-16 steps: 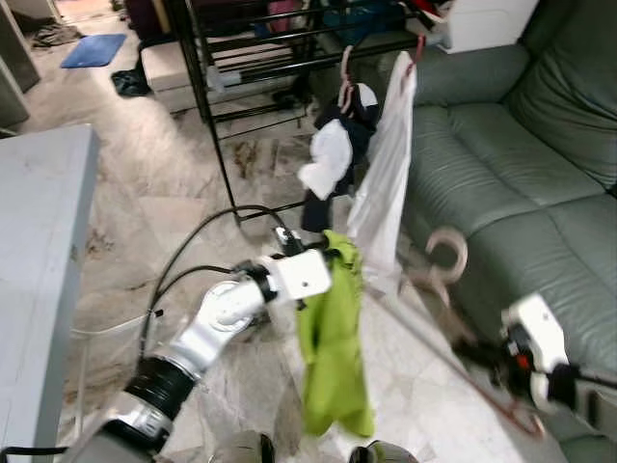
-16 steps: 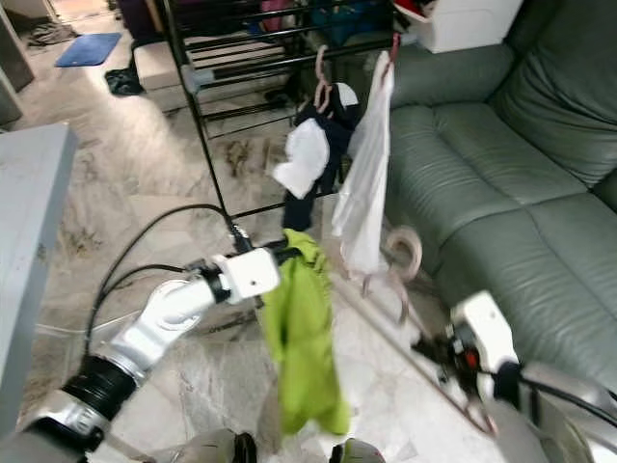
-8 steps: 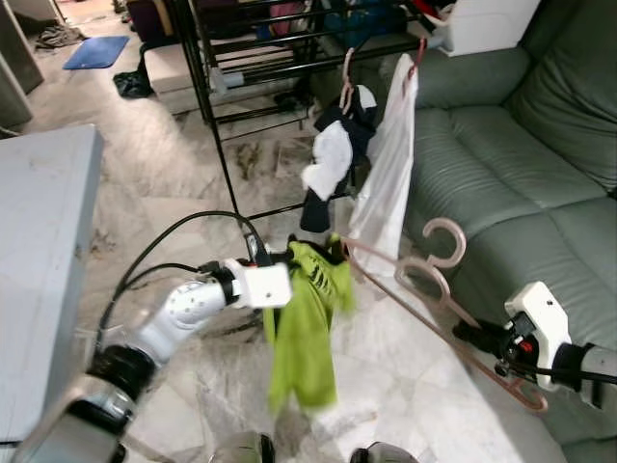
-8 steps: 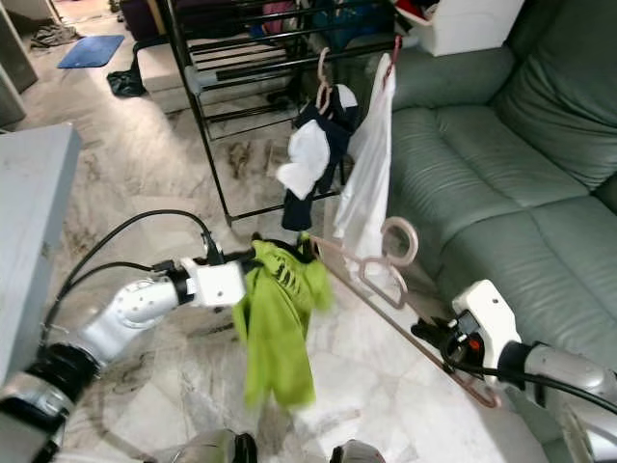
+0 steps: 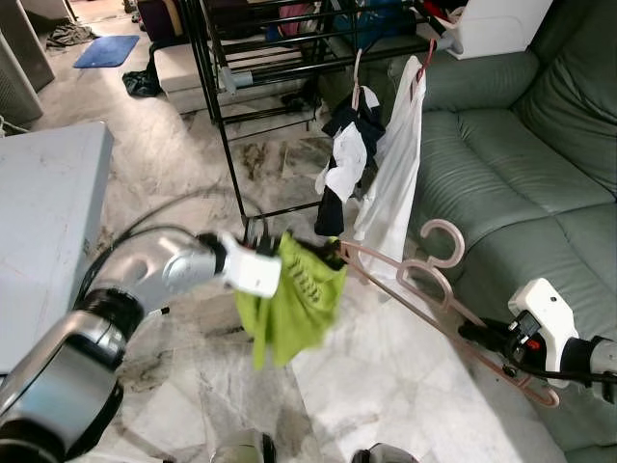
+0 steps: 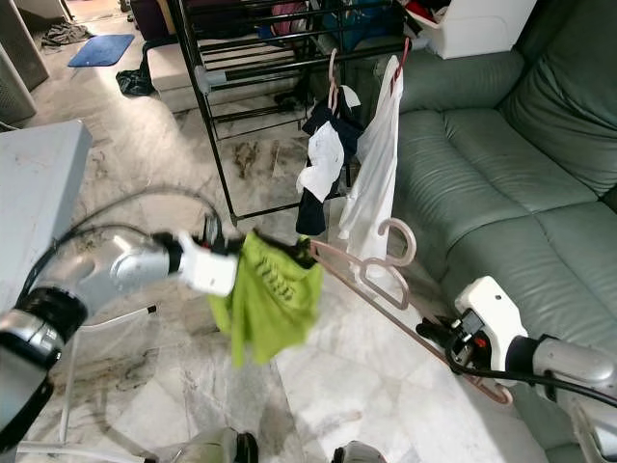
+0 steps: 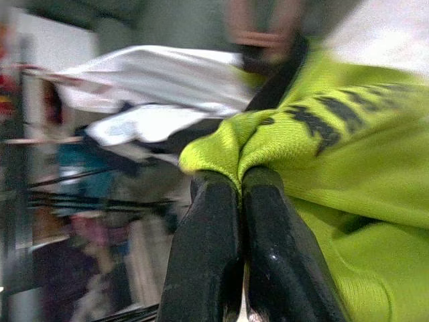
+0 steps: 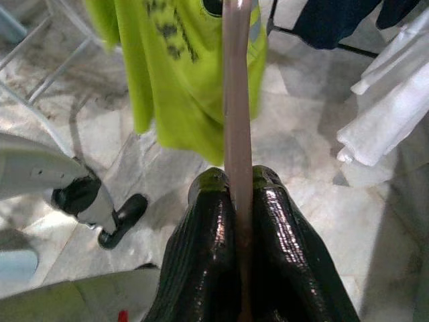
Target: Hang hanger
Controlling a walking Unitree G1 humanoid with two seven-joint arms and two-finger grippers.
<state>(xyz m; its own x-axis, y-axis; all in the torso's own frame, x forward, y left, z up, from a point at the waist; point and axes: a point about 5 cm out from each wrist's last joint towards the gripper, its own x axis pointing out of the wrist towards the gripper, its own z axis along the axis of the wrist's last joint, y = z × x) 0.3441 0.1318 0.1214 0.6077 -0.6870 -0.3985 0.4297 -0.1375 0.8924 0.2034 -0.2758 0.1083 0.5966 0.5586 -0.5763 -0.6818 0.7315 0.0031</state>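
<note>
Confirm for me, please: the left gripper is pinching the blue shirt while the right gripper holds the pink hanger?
Not quite: the shirt is lime green, not blue, as the left wrist view shows. The left gripper does pinch it, and the right gripper holds the pink hanger.

Marble floor (image 5: 386, 376), green sofa (image 5: 511, 164), black drying rack (image 5: 251, 58), grey table (image 5: 39, 212)

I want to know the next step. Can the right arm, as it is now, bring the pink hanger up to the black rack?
Probably not yet. The right claw is shut on the pink hanger low beside the sofa, and the left claw pinches the green shirt on its far end. The black rack stands further ahead.
</note>
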